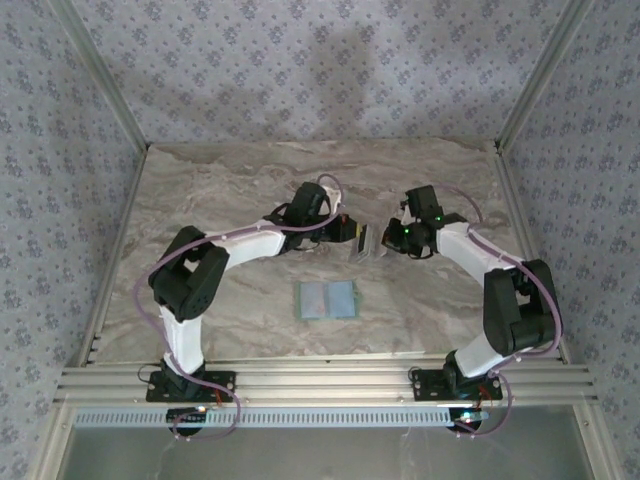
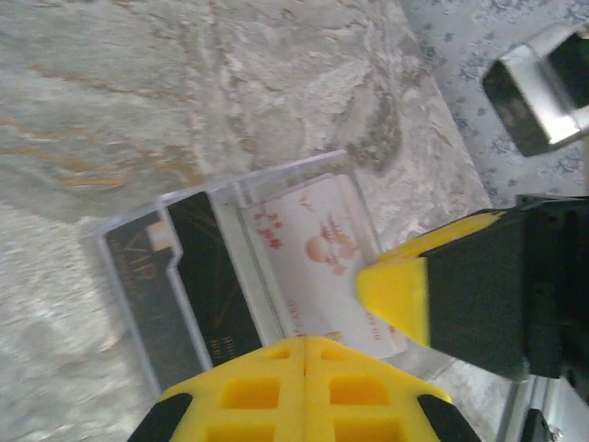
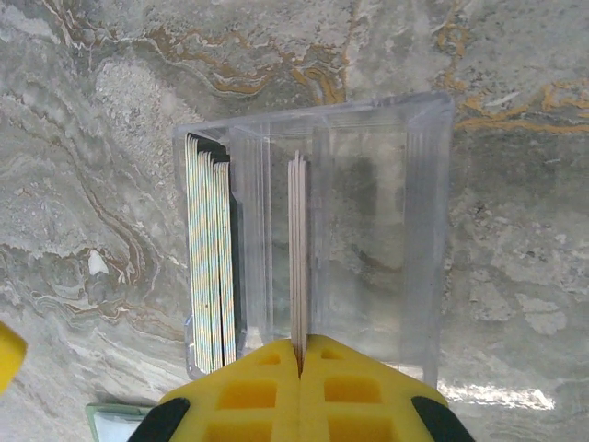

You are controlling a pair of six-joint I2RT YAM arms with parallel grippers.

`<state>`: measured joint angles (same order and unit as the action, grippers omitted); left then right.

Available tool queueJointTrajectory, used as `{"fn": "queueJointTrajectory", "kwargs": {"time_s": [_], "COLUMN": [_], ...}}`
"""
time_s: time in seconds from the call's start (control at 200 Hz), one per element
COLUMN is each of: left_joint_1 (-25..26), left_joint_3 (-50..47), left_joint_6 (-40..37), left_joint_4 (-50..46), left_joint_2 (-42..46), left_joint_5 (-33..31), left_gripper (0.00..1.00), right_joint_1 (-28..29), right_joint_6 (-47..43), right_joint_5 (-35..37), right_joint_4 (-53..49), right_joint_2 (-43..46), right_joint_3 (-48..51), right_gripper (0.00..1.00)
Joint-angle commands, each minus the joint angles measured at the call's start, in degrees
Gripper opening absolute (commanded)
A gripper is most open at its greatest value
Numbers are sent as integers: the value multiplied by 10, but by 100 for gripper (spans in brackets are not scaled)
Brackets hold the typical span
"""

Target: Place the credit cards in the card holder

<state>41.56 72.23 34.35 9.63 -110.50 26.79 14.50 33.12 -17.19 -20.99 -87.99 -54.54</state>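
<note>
**Right gripper** (image 3: 300,344): your fingers are pressed together on the near edge of a thin upright stack of credit cards (image 3: 297,249). The stack stands in the clear card box (image 3: 428,230) straight ahead. A second stack (image 3: 210,258) stands just left of the gripped one.

**Left gripper** (image 2: 305,343): your fingers are together at the box's near rim; whether they nip anything cannot be told. Ahead of them a black card (image 2: 207,276) reads "VIP".

**Card holder** (image 1: 328,299): it lies open on the table (image 1: 200,200), behind both grippers, toward the arm bases.

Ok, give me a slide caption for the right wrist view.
Right jaws shut on a thin stack of credit cards standing in a clear divided box on a marbled tabletop.
</note>
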Motion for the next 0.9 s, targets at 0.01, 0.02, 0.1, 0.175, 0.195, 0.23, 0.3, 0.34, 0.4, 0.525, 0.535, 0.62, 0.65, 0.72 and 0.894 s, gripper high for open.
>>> {"fn": "queueJointTrajectory", "kwargs": {"time_s": [0.01, 0.02, 0.1, 0.175, 0.195, 0.23, 0.3, 0.34, 0.4, 0.525, 0.535, 0.62, 0.65, 0.72, 0.894], "left_joint_1": [15, 16, 24, 29, 30, 31, 33, 34, 37, 45, 46, 48, 50, 52, 58], "left_joint_3": [38, 40, 62, 79, 83, 89, 100, 107, 117, 133, 133, 141, 142, 143, 151], "left_joint_6": [16, 16, 18, 22, 23, 27, 31, 34, 40, 42, 43, 46, 48, 50, 57], "left_joint_4": [3, 3, -2, -8, -8, -8, -8, -9, -9, -12, -13, -15, -14, -12, -16], "left_joint_2": [-23, -26, -42, -55, -59, -64, -77, -84, -96, -114, -115, -126, -128, -132, -146], "left_joint_5": [33, 35, 44, 48, 49, 51, 56, 60, 65, 71, 71, 73, 73, 75, 74], "left_gripper": [0, 0, 0, 0, 0, 0, 0, 0, 0, 0, 0, 0, 0, 0, 0], "right_joint_1": [-17, -18, -25, -33, -35, -38, -42, -45, -47, -51, -51, -53, -54, -54, -58], "right_joint_6": [13, 14, 16, 19, 19, 19, 21, 23, 24, 25, 25, 25, 25, 25, 25], "right_joint_5": [-32, -33, -39, -48, -49, -50, -50, -53, -56, -57, -57, -57, -57, -57, -55], "right_joint_4": [6, 6, 9, 11, 11, 11, 12, 14, 16, 18, 18, 19, 20, 21, 22], "right_joint_2": [18, 18, 21, 23, 24, 25, 29, 30, 31, 30, 30, 30, 32, 32, 34], "right_joint_3": [17, 17, 22, 26, 27, 28, 31, 34, 36, 40, 40, 40, 41, 43, 45], "right_gripper": [0, 0, 0, 0, 0, 0, 0, 0, 0, 0, 0, 0, 0, 0, 0]}}
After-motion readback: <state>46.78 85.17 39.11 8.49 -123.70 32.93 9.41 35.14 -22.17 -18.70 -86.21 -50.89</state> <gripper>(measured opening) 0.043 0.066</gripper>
